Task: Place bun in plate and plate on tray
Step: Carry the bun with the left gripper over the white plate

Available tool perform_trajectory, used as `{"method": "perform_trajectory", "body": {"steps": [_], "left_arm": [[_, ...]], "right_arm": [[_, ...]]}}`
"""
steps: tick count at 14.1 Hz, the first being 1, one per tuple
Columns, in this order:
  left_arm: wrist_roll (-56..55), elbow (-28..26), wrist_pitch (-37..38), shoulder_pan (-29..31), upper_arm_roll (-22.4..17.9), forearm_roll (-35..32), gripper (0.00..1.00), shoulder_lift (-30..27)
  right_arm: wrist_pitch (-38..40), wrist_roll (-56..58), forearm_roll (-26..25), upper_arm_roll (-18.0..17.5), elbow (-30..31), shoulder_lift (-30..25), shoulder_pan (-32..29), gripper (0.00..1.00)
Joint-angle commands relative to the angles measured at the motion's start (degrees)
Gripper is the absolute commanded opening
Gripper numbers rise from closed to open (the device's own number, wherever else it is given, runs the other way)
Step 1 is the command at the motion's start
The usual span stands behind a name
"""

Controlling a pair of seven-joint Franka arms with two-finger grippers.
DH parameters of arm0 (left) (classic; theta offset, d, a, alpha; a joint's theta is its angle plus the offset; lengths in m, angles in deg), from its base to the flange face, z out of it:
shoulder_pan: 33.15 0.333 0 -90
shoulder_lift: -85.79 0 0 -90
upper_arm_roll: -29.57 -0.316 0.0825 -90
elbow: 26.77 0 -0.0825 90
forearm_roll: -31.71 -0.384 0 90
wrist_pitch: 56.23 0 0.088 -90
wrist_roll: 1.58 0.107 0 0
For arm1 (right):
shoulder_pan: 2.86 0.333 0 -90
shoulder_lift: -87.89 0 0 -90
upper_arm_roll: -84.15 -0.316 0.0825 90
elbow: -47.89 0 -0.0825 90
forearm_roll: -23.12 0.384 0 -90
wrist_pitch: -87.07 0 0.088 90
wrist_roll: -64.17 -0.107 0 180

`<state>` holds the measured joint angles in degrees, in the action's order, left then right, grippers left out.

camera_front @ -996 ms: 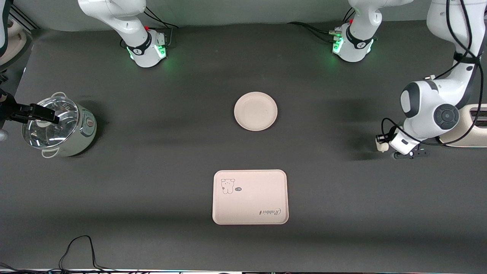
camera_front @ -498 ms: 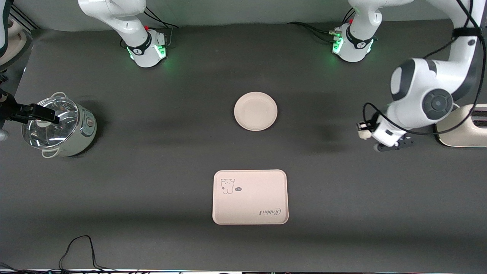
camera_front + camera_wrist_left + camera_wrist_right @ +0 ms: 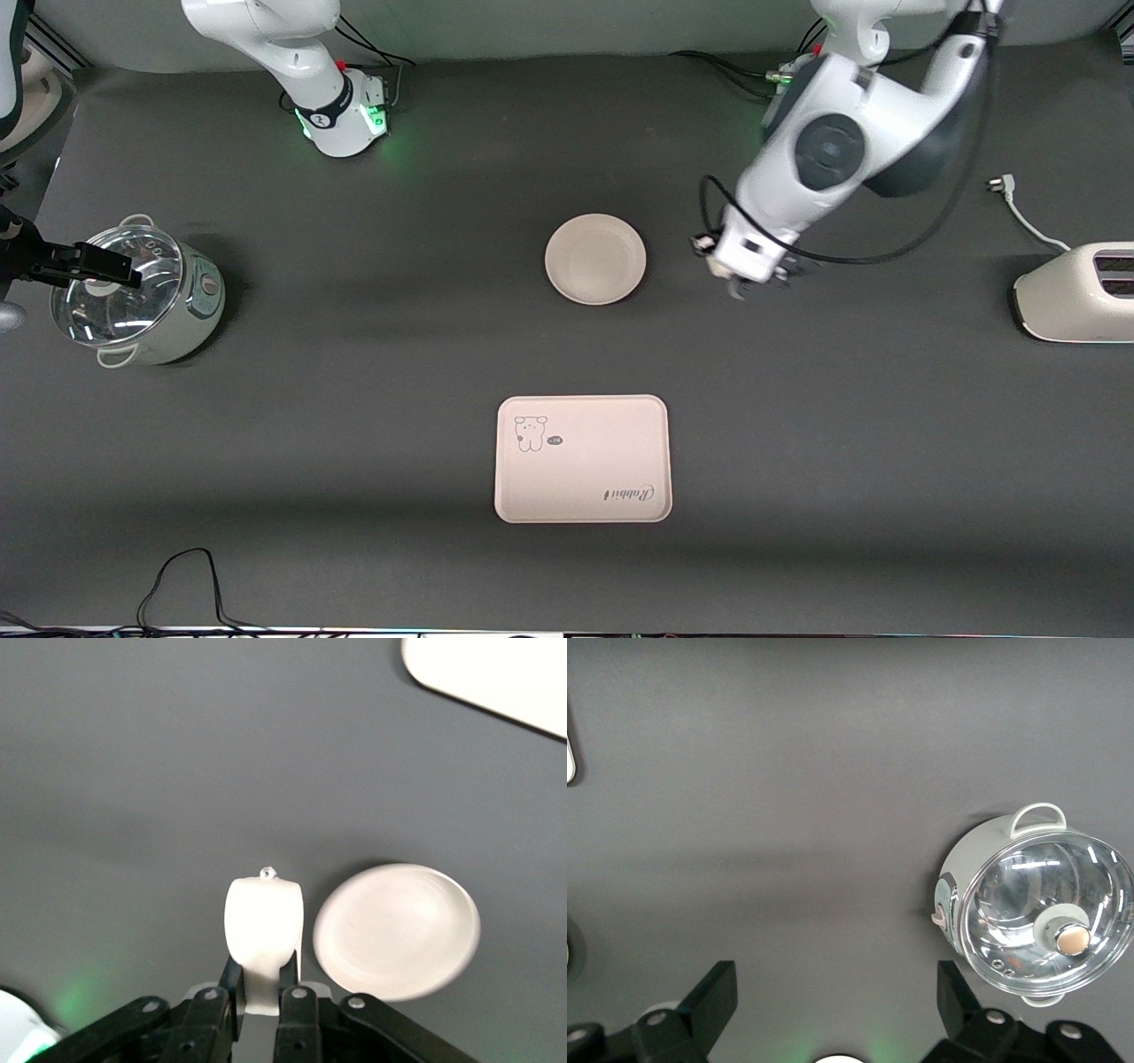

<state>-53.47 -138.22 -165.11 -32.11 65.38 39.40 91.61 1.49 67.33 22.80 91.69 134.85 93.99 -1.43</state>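
- The desk (image 3: 354,372) is dark and matte, and I have the tray (image 3: 582,458) lying flat at the edge nearest the front camera, rabbit drawing up. It looks rigid and light, and nothing needs to grip it.
- The pot (image 3: 142,297) with its glass lid sits at the right arm's end and the toaster (image 3: 1076,292) at the left arm's end, both well clear of my path.
- The plate (image 3: 595,259) lies mid-desk, farther from the camera than the tray and empty. I judge it stiff, light and slick; the shallow raised rim is the only place to pinch it, and it could skid if nudged.
- My left claw (image 3: 261,992) hangs over bare desk just beside the plate, toward the left arm's end, pinching the bun (image 3: 262,935) by its lower end.
- The bun looks soft and featherlight; a hard squeeze would dent it, and it may cling to the fingers on release.
- My right claw (image 3: 833,1010) waits spread wide above the desk near the pot, holding nothing.
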Motion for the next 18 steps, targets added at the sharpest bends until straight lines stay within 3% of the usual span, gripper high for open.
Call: {"method": "perform_trajectory", "body": {"steps": [1, 5, 7, 12, 15, 16, 17, 18], "left_arm": [[-8.29, 1.32, -3.35, -5.66, 1.37, 0.4, 0.2, 2.96], [-16.38, 0.88, -13.27, -14.55, 1.37, -0.65, 0.2, 9.81], [-19.9, 0.88, -16.88, -17.46, 1.19, -4.32, 0.21, 13.67], [-30.1, 0.88, -23.66, -19.75, 0.93, -17.86, 0.25, 24.75], [-31.79, 0.88, -24.9, -19.75, 0.76, -20.52, 0.31, 26.79], [-31.79, 0.88, -24.98, -19.67, 0.67, -20.69, 0.34, 27.22], [-31.79, 0.88, -25.16, -19.67, 0.58, -20.96, 0.45, 27.4], [-31.87, 0.88, -25.6, -19.67, 0.58, -22.0, 0.71, 27.58]], "right_arm": [[-0.91, -1.32, -0.73, -0.5, 1.2, -1.19, -0.2, 1.0], [-0.91, -1.32, -0.73, -0.5, 1.2, -1.19, -0.2, 1.0], [-0.91, -1.32, -0.73, -0.5, 1.2, -1.19, -0.2, 1.0], [-0.91, -1.32, -0.65, -0.41, 1.2, -1.19, -0.2, 1.0], [-0.91, -1.32, -0.65, -0.41, 1.29, -1.19, -0.2, 1.0], [-0.82, -1.32, -0.65, -0.41, 1.29, -1.19, -0.2, 1.0], [-0.82, -1.32, -0.65, -0.41, 1.29, -1.19, -0.2, 1.0], [-0.82, -1.32, -0.65, -0.41, 1.29, -1.19, -0.2, 1.0]]}}
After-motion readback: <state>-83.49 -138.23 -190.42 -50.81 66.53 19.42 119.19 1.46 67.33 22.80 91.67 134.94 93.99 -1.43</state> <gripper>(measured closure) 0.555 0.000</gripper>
